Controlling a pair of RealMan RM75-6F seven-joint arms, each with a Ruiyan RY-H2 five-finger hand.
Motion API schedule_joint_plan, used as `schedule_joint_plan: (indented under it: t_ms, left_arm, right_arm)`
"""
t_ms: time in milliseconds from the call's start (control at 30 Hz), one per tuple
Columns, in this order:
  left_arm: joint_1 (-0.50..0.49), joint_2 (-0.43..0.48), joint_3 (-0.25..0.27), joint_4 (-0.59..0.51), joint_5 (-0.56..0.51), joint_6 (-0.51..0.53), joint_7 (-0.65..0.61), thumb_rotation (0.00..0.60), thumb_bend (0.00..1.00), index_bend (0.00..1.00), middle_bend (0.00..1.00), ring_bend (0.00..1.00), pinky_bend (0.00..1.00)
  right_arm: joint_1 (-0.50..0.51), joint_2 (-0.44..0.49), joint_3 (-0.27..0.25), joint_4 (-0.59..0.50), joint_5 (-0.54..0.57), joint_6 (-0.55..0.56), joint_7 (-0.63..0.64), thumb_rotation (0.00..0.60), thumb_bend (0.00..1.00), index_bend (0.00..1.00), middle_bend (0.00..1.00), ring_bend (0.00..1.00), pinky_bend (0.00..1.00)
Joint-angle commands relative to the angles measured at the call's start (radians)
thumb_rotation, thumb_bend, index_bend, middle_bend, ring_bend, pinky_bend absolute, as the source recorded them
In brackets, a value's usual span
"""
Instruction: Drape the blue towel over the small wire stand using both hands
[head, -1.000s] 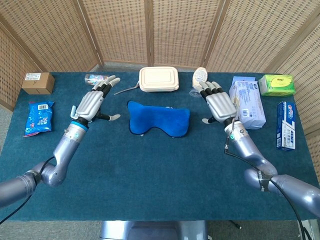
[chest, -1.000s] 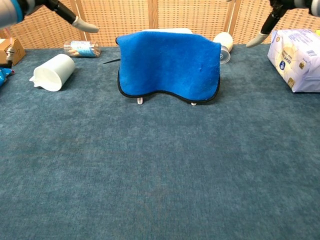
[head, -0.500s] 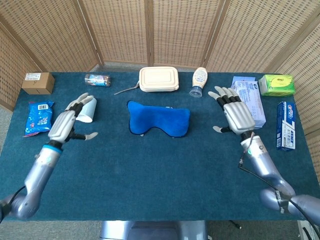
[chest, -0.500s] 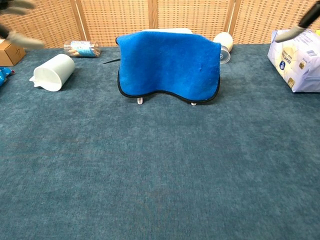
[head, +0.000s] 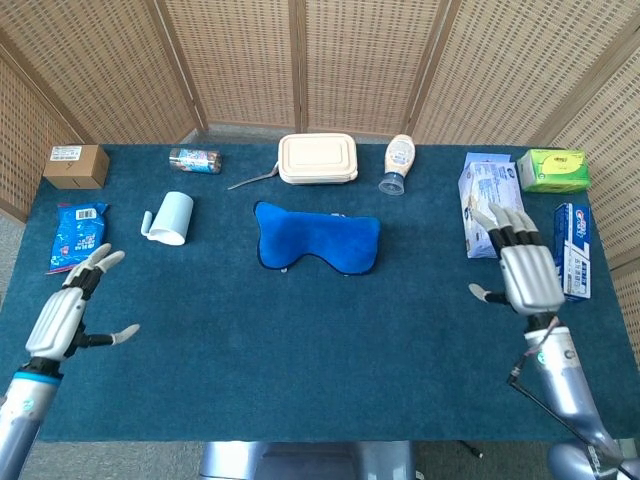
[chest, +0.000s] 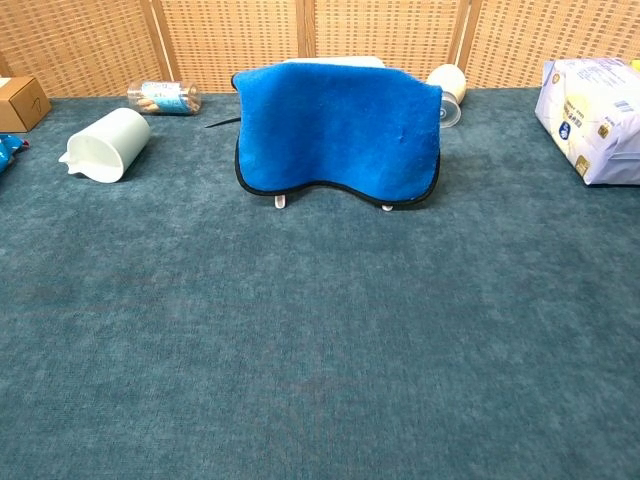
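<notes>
The blue towel (head: 318, 237) (chest: 338, 128) hangs over the small wire stand, whose two white feet (chest: 280, 202) peek out under its front hem; the rest of the stand is hidden. My left hand (head: 66, 313) hovers near the table's front left corner, fingers spread and empty. Far to the right, my right hand (head: 523, 272) is open too, beside the packages at the table's right edge. Both hands are well away from the towel and appear only in the head view.
A white cup (head: 171, 217) lies on its side left of the towel. Behind it are a cream lunch box (head: 318, 158), a bottle (head: 397, 162), and a small jar (head: 195, 160). Tissue packs (head: 487, 200) and boxes (head: 574, 250) line the right edge; a cardboard box (head: 76, 165) and blue packet (head: 77, 236) sit left.
Both hands have drawn back from beside the towel toward the table's front corners, left hand to the left, right hand to the right. They have left the chest view. The towel has not moved.
</notes>
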Motion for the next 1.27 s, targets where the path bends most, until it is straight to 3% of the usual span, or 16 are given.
schedule_joint_plan:
  t_ms: [33,267,533,900,1267]
  left_arm:
    - [0.049,0.005,0.036,-0.008,0.040,0.050,0.017,0.600,0.20,0.12,0.01,0.00,0.00]
    - [0.139,0.003,0.088,-0.007,0.099,0.152,0.109,0.600,0.20,0.15,0.03,0.00,0.00]
    - [0.262,-0.002,0.145,-0.032,0.186,0.297,0.358,0.600,0.20,0.20,0.06,0.00,0.00]
    - [0.283,-0.009,0.128,-0.080,0.216,0.288,0.453,0.600,0.20,0.23,0.08,0.00,0.00]
    - [0.279,-0.011,0.094,-0.097,0.191,0.255,0.469,0.600,0.20,0.23,0.08,0.00,0.00]
  right_arm:
    - [-0.040,0.012,-0.021,-0.030,0.001,0.035,-0.020,0.600,0.03,0.11,0.00,0.00,0.00]
    - [-0.127,0.024,-0.057,-0.068,0.006,0.115,-0.054,0.600,0.03,0.11,0.00,0.00,0.00]
    - [-0.262,0.024,-0.113,-0.082,-0.031,0.234,-0.048,0.600,0.04,0.11,0.00,0.00,0.00]
    - [-0.308,0.016,-0.113,-0.059,-0.074,0.231,-0.025,0.600,0.04,0.11,0.00,0.00,0.00]
    - [-0.334,-0.004,-0.095,-0.043,-0.083,0.221,-0.019,0.600,0.04,0.11,0.00,0.00,0.00]
